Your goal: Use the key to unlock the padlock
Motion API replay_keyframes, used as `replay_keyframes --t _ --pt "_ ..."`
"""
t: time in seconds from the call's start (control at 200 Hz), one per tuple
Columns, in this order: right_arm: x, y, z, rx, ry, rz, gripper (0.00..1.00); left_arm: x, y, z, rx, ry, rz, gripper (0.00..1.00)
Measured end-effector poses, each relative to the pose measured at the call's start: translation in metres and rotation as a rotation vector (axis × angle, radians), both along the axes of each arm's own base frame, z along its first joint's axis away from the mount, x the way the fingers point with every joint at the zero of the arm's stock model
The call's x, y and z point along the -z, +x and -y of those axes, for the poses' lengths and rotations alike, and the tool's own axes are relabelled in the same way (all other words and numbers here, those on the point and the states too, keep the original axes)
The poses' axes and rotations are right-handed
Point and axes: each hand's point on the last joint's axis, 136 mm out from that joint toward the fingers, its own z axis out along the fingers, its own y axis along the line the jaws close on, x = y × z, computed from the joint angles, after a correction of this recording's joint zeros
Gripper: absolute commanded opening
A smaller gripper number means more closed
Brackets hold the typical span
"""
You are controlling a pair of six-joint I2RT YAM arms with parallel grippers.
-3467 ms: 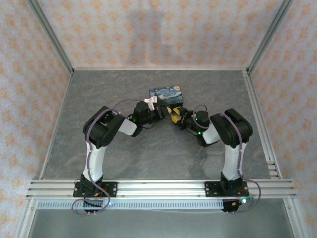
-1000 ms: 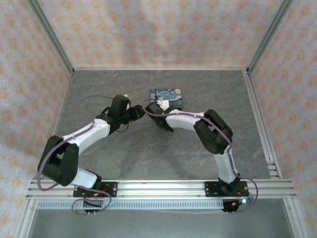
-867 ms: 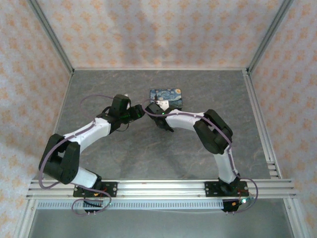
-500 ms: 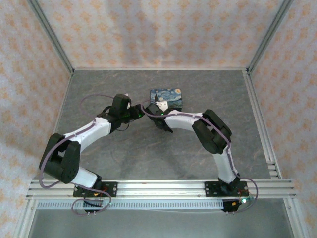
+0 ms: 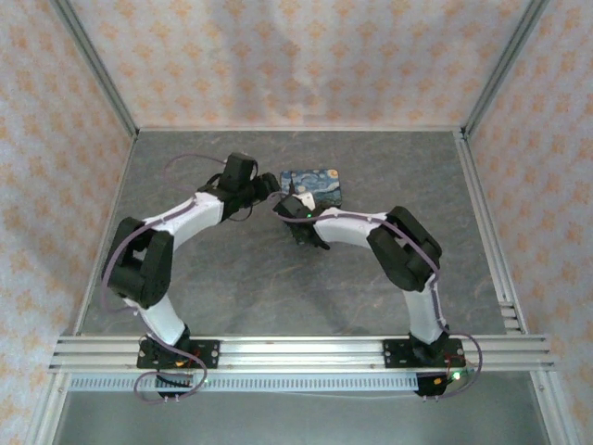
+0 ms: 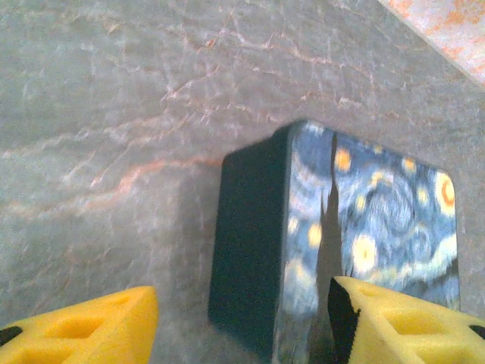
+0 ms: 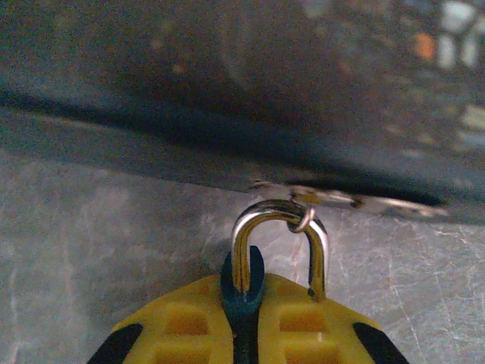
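The padlock (image 7: 242, 287) stands with its long axis in line with the right gripper (image 7: 244, 318), its bright steel shackle (image 7: 276, 208) pointing away from the fingers toward the side wall of the starry tin (image 5: 315, 183). A small wire ring (image 7: 304, 221) hangs on the shackle's bend. From it a thin, pale silvery strip, apparently the key (image 7: 379, 203), lies crosswise along the foot of the tin. The right gripper's ribbed yellow fingers are pressed together on the padlock's blue body. The left gripper (image 6: 242, 292) stands about half open and holds nothing. One finger is over the tin's glossy printed lid and the other over the veined grey table (image 5: 232, 297); whether they touch I cannot tell. The rounded-cornered tin sits toward the table's far edge, about midway across.
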Motion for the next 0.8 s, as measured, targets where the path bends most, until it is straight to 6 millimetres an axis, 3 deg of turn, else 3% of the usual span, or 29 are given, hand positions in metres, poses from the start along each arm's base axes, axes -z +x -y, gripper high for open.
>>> replay_keyframes --t 0.145,0.275,0.455,0.57,0.731,0.801 --pt "-0.002 -0.013 -0.006 -0.115 0.016 -0.05 0.0 0.013 0.017 0.005 0.009 0.027 -0.027 0.62" --pt "-0.008 -0.023 -0.016 -0.231 0.043 -0.084 0.0 0.031 0.016 0.005 0.012 0.048 -0.081 0.58" --pt "-0.012 -0.03 -0.025 -0.373 0.043 -0.108 0.0 0.043 0.013 0.005 0.026 0.063 -0.113 0.39" --pt "-0.012 -0.031 -0.025 -0.464 0.025 -0.124 0.0 0.047 0.015 0.008 0.039 0.057 -0.118 0.36" --pt "-0.011 -0.029 -0.024 -0.581 -0.011 -0.127 0.0 0.047 0.017 0.015 0.067 0.032 -0.109 0.21" --pt "-0.014 -0.027 -0.027 -0.627 -0.028 -0.128 0.0 0.047 0.019 0.018 0.078 0.014 -0.105 0.19"
